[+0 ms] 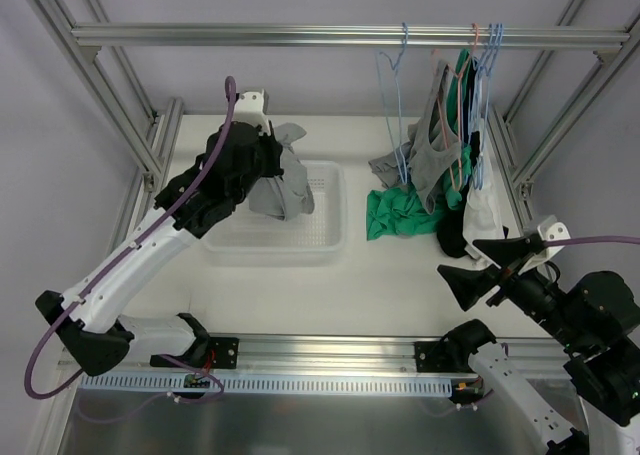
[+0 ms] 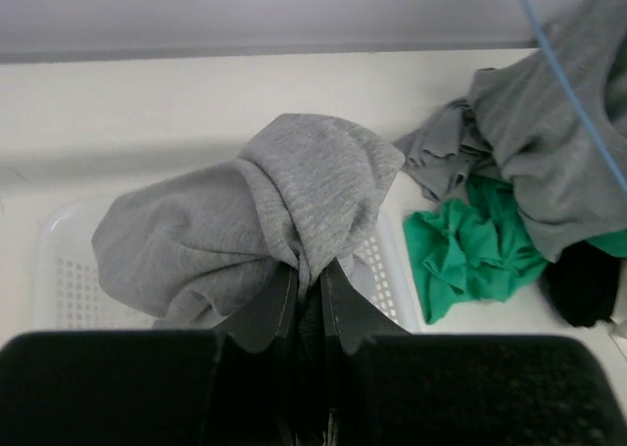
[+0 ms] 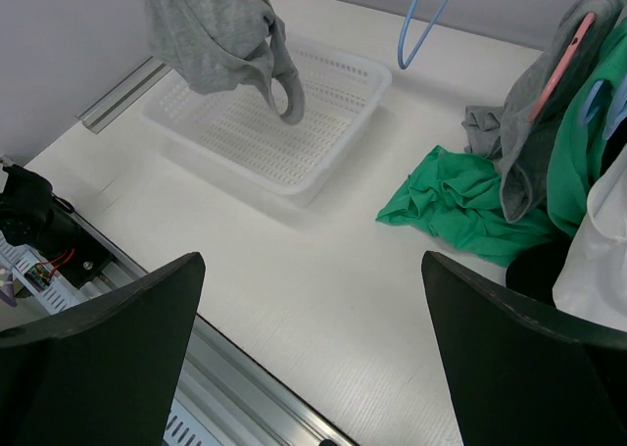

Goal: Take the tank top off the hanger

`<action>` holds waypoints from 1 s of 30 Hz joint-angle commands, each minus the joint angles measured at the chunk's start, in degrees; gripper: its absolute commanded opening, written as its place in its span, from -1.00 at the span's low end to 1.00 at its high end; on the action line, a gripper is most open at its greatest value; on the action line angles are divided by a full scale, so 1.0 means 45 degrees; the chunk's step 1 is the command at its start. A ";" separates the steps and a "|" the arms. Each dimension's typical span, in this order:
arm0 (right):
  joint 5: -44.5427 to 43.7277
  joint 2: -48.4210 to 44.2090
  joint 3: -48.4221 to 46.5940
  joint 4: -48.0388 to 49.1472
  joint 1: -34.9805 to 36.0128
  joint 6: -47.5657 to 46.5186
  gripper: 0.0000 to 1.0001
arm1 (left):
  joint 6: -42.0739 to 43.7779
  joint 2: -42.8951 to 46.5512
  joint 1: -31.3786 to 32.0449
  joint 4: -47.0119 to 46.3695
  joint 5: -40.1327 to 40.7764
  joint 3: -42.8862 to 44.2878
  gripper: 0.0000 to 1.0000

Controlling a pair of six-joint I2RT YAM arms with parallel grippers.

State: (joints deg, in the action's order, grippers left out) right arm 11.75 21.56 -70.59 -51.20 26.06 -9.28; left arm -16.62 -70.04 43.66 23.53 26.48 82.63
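A grey tank top [image 1: 287, 183] hangs bunched from my left gripper [image 1: 270, 167], which is shut on it above the white basket [image 1: 330, 241]. In the left wrist view the cloth [image 2: 284, 196] is pinched between the fingers of the left gripper [image 2: 309, 270]. A bare blue hanger [image 1: 393, 95] hangs from the rail [image 1: 300, 35] to the right, and it shows again in the right wrist view [image 3: 423, 24]. My right gripper [image 1: 460, 260] stands open well up over the table at the right front, with nothing between its fingers [image 3: 312, 265].
More clothes on hangers crowd the rail's right end: a grey one [image 1: 435, 145], a white one [image 1: 485, 207]. A green garment [image 1: 395, 213] and a black one [image 1: 452, 237] lie crumpled on the table beneath. Frame posts stand at both sides.
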 commanded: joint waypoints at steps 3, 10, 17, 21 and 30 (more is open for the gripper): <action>-0.0305 0.0618 0.0295 0.0675 -0.0011 0.0129 0.99 | -0.1052 -0.1248 -0.1264 0.0123 -0.2135 -0.0764 -1.00; -0.0812 0.1515 0.0627 0.0733 -0.0030 -0.0184 0.99 | -0.1892 -0.1994 -0.1948 0.0104 -0.2837 -0.1369 -0.51; -0.1771 0.2764 0.0160 0.0675 -0.0030 -0.0145 0.99 | -0.1659 -0.0378 -0.1948 0.0201 -0.2642 -0.1448 0.97; -0.2861 0.3798 -0.0874 0.0442 -0.0030 -0.0281 0.99 | -0.1346 0.1047 -0.1948 0.0610 -0.3206 -0.1506 0.97; -0.3528 0.7256 -0.5169 0.0030 -0.0691 -0.0750 0.93 | -0.1091 0.3708 -0.1929 0.2307 -0.5260 -0.3224 0.97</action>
State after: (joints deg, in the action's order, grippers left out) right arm -2.28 50.33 -88.29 -51.99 25.04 -11.20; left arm -22.96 -53.49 35.16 28.14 6.57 71.09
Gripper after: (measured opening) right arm 0.975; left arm 0.985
